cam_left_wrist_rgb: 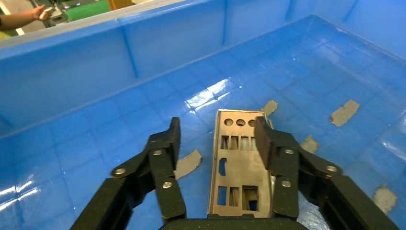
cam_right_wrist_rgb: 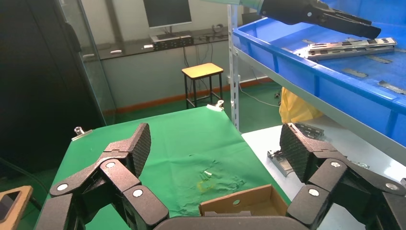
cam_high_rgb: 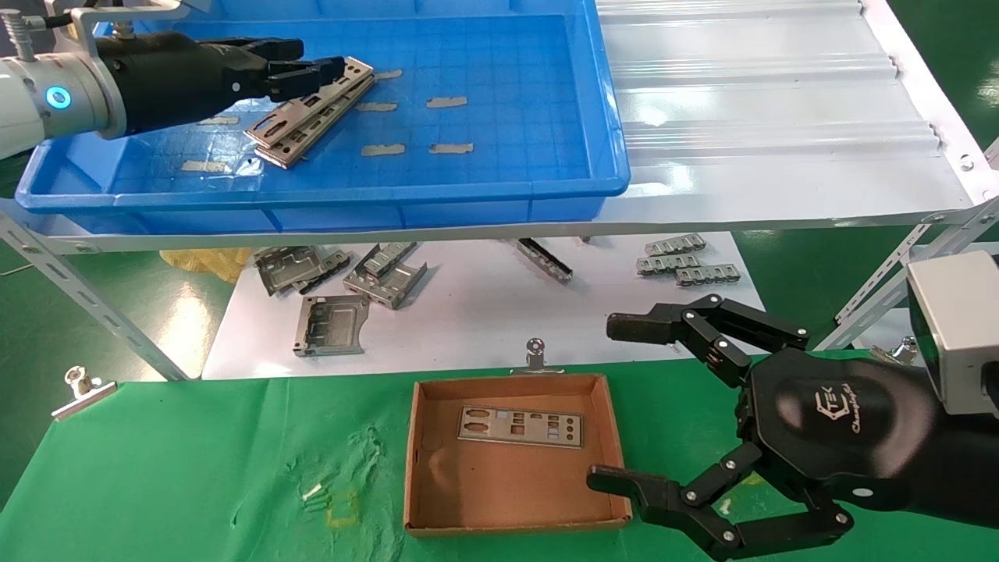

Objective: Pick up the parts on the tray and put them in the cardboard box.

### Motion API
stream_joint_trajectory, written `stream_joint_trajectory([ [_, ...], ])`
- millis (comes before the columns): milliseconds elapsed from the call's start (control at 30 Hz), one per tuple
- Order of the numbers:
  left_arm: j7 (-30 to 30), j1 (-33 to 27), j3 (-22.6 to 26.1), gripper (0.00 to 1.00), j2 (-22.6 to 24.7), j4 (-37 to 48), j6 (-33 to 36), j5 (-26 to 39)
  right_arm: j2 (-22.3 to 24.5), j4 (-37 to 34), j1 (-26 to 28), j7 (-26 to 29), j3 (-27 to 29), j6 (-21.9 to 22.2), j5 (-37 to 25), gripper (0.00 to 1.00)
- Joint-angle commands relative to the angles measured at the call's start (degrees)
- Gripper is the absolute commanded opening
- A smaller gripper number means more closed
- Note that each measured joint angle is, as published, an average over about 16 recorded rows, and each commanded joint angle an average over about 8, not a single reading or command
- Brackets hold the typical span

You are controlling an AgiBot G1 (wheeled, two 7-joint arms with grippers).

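Head view | left gripper (cam_high_rgb: pixel 332 72) spread open over stacked punched silver-grey metal plates (cam_high_rgb: pixel 312 113) in blue plastic tray (cam_high_rgb: pixel 328 204) | right gripper (cam_high_rgb: pixel 620 402) wide open, empty, beside brown cardboard box (cam_high_rgb: pixel 511 527) holding one plate (cam_high_rgb: pixel 520 426)

tray (cam_high_rgb: pixel 546 204) floor dotted with small grey strips right of the parts (cam_high_rgb: pixel 312 113), cardboard box (cam_high_rgb: pixel 416 460) open-topped — right end effector (cam_high_rgb: pixel 616 406) crowding its right wall

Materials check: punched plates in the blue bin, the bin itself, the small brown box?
Thin silver-grey punched plates: likely sheet metal, dull sheen, crisp cut-outs. Large blue bin: glossy moulded plastic, by its reflections. Small brown box: matte cardboard with folded walls.
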Motion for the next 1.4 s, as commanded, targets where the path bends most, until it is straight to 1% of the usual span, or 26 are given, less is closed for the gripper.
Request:
stream_joint_trajectory([
  [33,0.4,-0.1,0.1,1.00,-0.1,-0.1,0.4,0.2,0.0,0.0,0.0,0.0,0.0,0.0,0.0,1.00],
  [267,0.9,-0.1,0.4,1.00,-0.2,0.0,1.5,0.6,0.0,0.0,0.0,0.0,0.0,0.0,0.0,1.00],
  [300,0.9,-0.1,0.5,0.98,-0.2,0.0,1.7,0.7,0.0,0.0,0.0,0.0,0.0,0.0,0.0,1.00],
  [333,0.9,-0.1,0.5,0.88,-0.2,0.1,1.8,0.7,0.0,0.0,0.0,0.0,0.0,0.0,0.0,1.00],
  [533,0.9,0.0,0.5,0.13,0.1,0.4,1.9,0.7,0.0,0.0,0.0,0.0,0.0,0.0,0.0,1.00],
  [567,0.9,0.0,0.5,0.03,0.1,0.4,1.9,0.7,0.0,0.0,0.0,0.0,0.0,0.0,0.0,1.00],
  [600,0.8,0.0,0.5,0.00,0.2,0.5,1.9,0.7,0.0,0.0,0.0,0.0,0.0,0.0,0.0,1.00],
  [1400,0.5,0.6,0.4,0.00,0.9,0.8,0.6,0.6,0.0,0.0,0.0,0.0,0.0,0.0,0.0,1.00],
])
